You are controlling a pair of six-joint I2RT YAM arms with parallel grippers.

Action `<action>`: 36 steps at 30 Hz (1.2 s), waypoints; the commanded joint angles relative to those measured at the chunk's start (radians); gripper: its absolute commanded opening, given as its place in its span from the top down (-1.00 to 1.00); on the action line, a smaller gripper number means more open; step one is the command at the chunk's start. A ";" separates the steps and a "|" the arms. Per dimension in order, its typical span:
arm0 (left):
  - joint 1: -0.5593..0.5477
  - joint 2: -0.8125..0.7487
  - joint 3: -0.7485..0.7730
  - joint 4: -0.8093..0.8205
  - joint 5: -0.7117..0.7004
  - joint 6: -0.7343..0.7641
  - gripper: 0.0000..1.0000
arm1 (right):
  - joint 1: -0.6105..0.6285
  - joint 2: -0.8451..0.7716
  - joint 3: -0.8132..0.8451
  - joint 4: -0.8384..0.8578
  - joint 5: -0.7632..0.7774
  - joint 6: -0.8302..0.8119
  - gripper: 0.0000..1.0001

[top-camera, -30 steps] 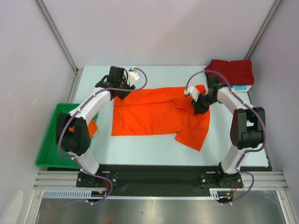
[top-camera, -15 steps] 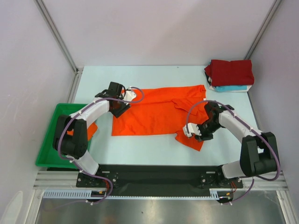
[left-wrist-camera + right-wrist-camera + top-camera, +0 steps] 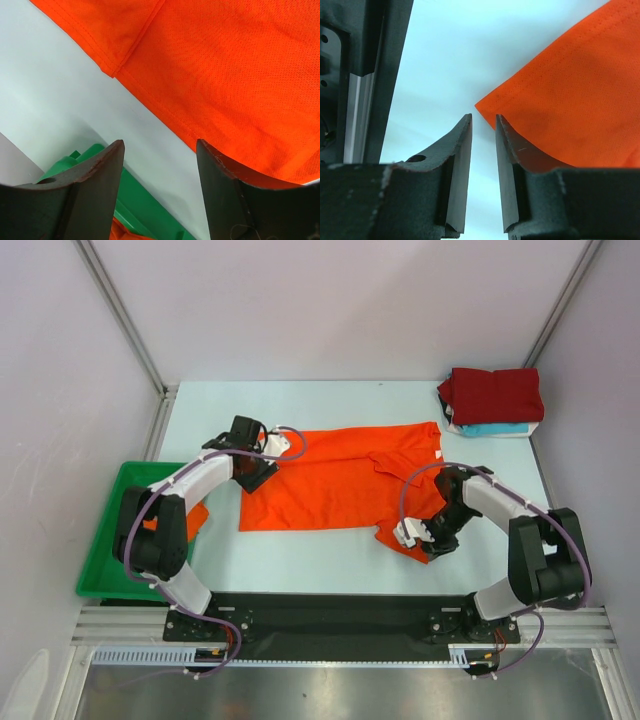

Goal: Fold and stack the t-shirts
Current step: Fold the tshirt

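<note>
A bright orange t-shirt point(image 3: 330, 480) lies spread flat in the middle of the table. My left gripper point(image 3: 252, 476) hovers at its left edge by the bottom hem, jaws open point(image 3: 160, 150), only table and tray between them; the orange cloth point(image 3: 225, 75) lies just past the right finger. My right gripper point(image 3: 437, 548) sits at the shirt's near right corner. Its jaws point(image 3: 483, 122) stand a narrow gap apart with nothing between them, and the cloth corner point(image 3: 570, 110) lies beside the right finger. A folded dark red shirt point(image 3: 493, 395) rests on a turquoise one point(image 3: 497, 428) at the back right.
A green tray point(image 3: 110, 540) stands off the table's left side with orange cloth point(image 3: 197, 515) in it. The black frame rail point(image 3: 330, 615) runs along the near edge, close to the right gripper. Grey walls enclose the back and sides.
The right gripper has swung from the shirt's far right side down to its near right corner. The left gripper has come forward from the back edge to the shirt's left side.
</note>
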 commanded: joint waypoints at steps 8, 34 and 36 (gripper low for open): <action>0.018 -0.016 -0.016 -0.010 -0.003 -0.001 -0.30 | 0.007 0.054 0.033 -0.049 -0.002 -0.085 0.36; 0.075 -0.260 -0.188 -0.174 0.132 0.041 -0.27 | 0.047 0.066 -0.033 0.113 0.077 0.046 1.00; 0.087 -0.255 -0.196 -0.245 0.188 0.035 -0.27 | 0.047 0.063 -0.022 0.126 0.071 0.071 1.00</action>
